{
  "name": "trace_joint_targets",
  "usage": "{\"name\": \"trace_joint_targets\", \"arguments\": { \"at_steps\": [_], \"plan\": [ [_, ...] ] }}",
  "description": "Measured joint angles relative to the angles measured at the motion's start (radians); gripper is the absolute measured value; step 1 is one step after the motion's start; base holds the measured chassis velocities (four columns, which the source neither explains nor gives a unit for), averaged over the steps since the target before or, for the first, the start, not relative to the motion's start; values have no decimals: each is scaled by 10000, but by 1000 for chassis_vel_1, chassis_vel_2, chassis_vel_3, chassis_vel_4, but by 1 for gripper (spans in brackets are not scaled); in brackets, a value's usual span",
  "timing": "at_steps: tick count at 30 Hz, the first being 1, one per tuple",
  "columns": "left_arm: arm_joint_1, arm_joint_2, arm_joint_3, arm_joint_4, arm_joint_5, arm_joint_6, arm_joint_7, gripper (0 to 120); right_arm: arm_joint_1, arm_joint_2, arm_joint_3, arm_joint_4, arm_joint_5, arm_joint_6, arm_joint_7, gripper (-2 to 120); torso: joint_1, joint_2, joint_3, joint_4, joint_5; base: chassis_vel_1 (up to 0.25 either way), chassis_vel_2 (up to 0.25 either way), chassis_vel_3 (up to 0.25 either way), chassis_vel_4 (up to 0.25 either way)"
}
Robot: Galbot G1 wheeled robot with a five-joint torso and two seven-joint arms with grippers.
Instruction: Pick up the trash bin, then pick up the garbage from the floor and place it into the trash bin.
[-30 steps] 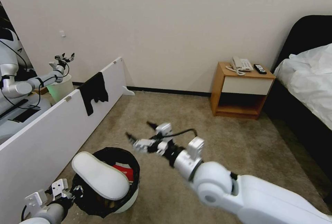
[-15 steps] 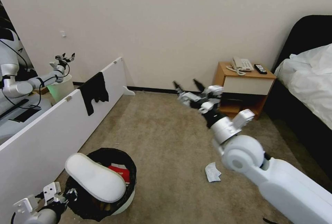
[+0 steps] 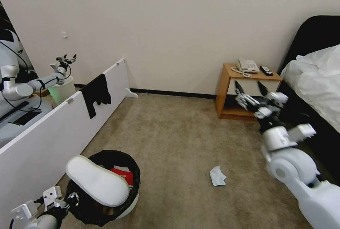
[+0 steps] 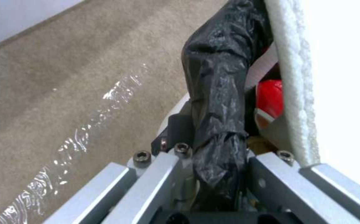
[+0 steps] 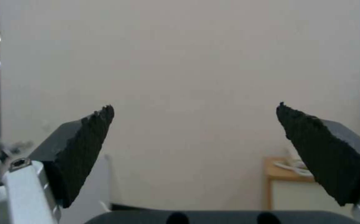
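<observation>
Left gripper (image 3: 69, 200): sitting low at the robot's left, pinching the bag-covered rim of the trash bin (image 3: 132, 200); in the left wrist view its fingers are pressing together on a fold of the black liner (image 4: 217, 102)

Trash bin: standing at the lower left on the floor (image 3: 170, 140), close to the white panel (image 3: 49, 140); a white slipper (image 3: 97, 181) is lying across its mouth and a red packet (image 3: 124, 176) is showing inside; whether the bin is lifted or resting on the carpet cannot be told

Right gripper (image 3: 252, 92): hanging raised at the robot's right in front of the wooden nightstand (image 3: 248, 92), fingers spread wide and empty; in the right wrist view the two dark pads (image 5: 84, 149) are standing well apart, pointing at the wall

Garbage on the carpet: a pale-blue mask (image 3: 217, 176) is lying flat, well apart from the bin and below the raised right arm

Step in hand, as judged: swinging the right gripper up and to the right, away from the mask; picking the mask up well likely means descending from above, keeping the fingers spread until they straddle it, then pinching a raised fold, since flat fabric on pile is hard to catch; the left arm should be holding the bin level so the slipper is not tipping out

Writing: no brand, label or text is readable anywhere; the telephone (image 3: 248, 65) on the nightstand is too small to read
</observation>
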Motion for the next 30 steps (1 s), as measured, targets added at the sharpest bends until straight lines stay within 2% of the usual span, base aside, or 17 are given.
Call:
{"name": "trace_joint_targets", "arguments": {
  "at_steps": [8,16,30],
  "plan": [
    [-17,3,70,116,200,0,196,1,-1616,501,1206,-20,-1434,156,-18,100,0,0,0,3,-2,0,0,0,0],
    [-50,-81,120,117,255,0,197,1,-2489,1161,1899,26,-2475,59,378,100,0,0,0,2,-3,-7,-2,-6,-7],
    [-53,-121,135,114,307,0,198,1,-2652,1434,1863,-27,-2621,175,510,100,-1,0,0,2,-3,-75,-68,-74,-81]
  ]
}}
